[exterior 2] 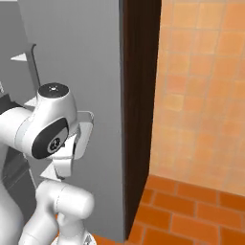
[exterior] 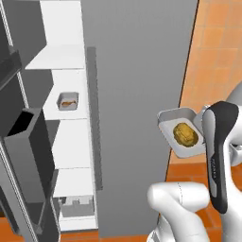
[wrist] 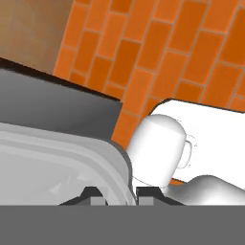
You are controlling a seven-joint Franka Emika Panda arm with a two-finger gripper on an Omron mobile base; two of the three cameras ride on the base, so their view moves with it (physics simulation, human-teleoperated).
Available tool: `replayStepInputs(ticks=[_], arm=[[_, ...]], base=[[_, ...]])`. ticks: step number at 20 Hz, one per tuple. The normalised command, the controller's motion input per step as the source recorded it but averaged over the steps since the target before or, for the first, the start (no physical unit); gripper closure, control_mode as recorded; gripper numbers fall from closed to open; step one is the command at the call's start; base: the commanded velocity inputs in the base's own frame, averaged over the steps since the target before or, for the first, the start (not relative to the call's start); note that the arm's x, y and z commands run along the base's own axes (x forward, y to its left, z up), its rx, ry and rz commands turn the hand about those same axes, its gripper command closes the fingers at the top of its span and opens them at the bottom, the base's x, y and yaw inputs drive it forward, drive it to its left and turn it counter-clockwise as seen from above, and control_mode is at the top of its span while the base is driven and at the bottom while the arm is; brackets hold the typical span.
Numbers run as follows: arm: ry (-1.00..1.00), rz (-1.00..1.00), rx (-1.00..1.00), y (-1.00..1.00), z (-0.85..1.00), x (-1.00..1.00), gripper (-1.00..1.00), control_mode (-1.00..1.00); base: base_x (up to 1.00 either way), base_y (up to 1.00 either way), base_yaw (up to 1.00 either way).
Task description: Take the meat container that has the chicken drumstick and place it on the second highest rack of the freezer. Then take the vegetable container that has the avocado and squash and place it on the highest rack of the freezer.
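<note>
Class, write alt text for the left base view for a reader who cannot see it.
A white robot arm holds a grey container with yellowish food beside a tall grey freezer door. On an open white shelf to the left sits a second small container.

The freezer compartment [exterior: 71, 118] stands open at nine o'clock in the left base view, its white shelves stacked between the dark open door [exterior: 23, 156] and the tall grey cabinet front [exterior: 137, 94]. The highest rack [exterior: 59, 57] is a bare white shelf. The second highest rack [exterior: 71, 112] carries one meat container [exterior: 68, 101], a shallow grey tray with a brownish piece inside, set upright near the shelf's middle. A lower shelf [exterior: 71, 163] shows plain white. At six o'clock of the compartment, a grey bin [exterior: 75, 205] sits on the bottom shelf; its contents cannot be told. Orange tile floor [exterior 2: 191, 215] lies below the cabinet.
</note>
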Motion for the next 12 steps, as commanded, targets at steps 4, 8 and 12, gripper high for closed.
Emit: replayStepInputs(ticks=[4, 8, 12], arm=[[0.0, 0.0, 0.0, 0.0, 0.0, 0.0, 1.0, 1.0], [0.0, 0.0, 0.0, 0.0, 0.0, 0.0, 1.0, 1.0], [0.0, 0.0, 0.0, 0.0, 0.0, 0.0, 1.0, 1.0]], base=[[0.18, 0.72, 0.0], [0.3, 0.31, 0.01], [0.37, 0.4, 0.05]])
